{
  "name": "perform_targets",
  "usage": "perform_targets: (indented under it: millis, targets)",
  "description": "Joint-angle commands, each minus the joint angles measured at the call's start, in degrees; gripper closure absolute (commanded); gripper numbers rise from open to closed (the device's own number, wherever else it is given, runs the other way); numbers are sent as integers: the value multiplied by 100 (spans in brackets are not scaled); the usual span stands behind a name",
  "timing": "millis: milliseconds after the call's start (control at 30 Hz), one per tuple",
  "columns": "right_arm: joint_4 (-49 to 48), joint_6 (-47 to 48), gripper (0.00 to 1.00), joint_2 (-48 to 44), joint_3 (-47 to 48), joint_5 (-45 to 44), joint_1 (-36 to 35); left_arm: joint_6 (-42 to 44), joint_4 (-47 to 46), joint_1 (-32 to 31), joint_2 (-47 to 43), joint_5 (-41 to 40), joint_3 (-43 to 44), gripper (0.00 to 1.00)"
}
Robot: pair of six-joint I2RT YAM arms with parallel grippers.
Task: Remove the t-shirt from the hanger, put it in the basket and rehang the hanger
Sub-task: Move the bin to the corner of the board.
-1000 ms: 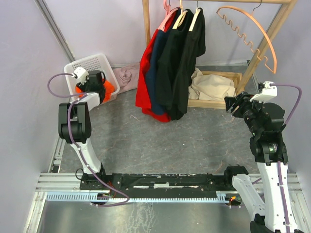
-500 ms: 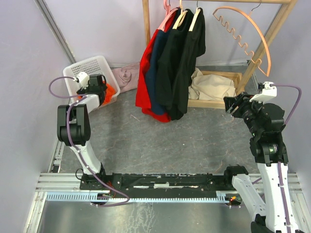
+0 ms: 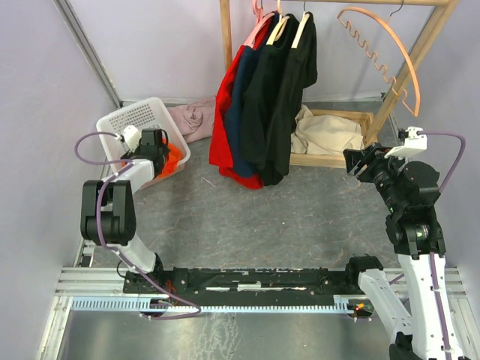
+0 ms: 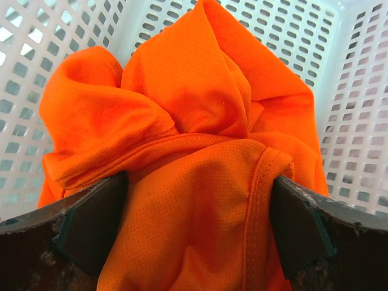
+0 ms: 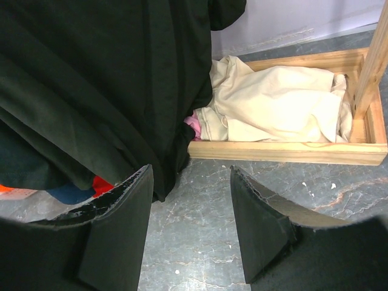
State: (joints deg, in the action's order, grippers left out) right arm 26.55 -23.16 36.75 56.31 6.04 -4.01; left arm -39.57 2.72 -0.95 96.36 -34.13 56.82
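An orange t-shirt [image 3: 174, 154] lies crumpled in a white mesh basket [image 3: 127, 120] at the far left. My left gripper [image 3: 161, 142] is at the basket. In the left wrist view its jaws [image 4: 197, 224] stand wide apart with the orange t-shirt [image 4: 188, 109] bulging between them. An empty orange hanger [image 3: 382, 52] hangs at the right end of the wooden rack. My right gripper [image 3: 358, 161] is open and empty, beside the rack's right side, and in the right wrist view [image 5: 191, 206] it is over bare floor.
Black shirts [image 3: 277, 90], a navy one and a red one [image 3: 223, 127] hang on hangers on the rack. Cream cloth [image 3: 330, 131] lies in the wooden tray [image 5: 291, 151] under it. Pink cloth [image 3: 191, 116] lies to the right of the basket. Grey walls stand on both sides.
My left arm has drawn back toward its base and the basket has shifted nearer with it. The empty orange hanger swings slightly. The right arm has barely moved.
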Motion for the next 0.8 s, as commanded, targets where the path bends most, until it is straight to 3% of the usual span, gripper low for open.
perform_targets:
  millis: [0,367,667,767]
  targets:
    - [-296,-69,38,-76,-59,37,-53,-441,206,-94,-701,-16,-678,1]
    - [-308,-86,38,-123,-72,34,-78,-685,346,-797,-2106,-309,-1710,1]
    - [-255,-25,38,-117,-54,-6,-75,-58,391,-821,-2010,-999,-816,1]
    - [-232,2,38,-90,-34,-39,-82,100,-20,-827,-2134,-1264,-802,1]
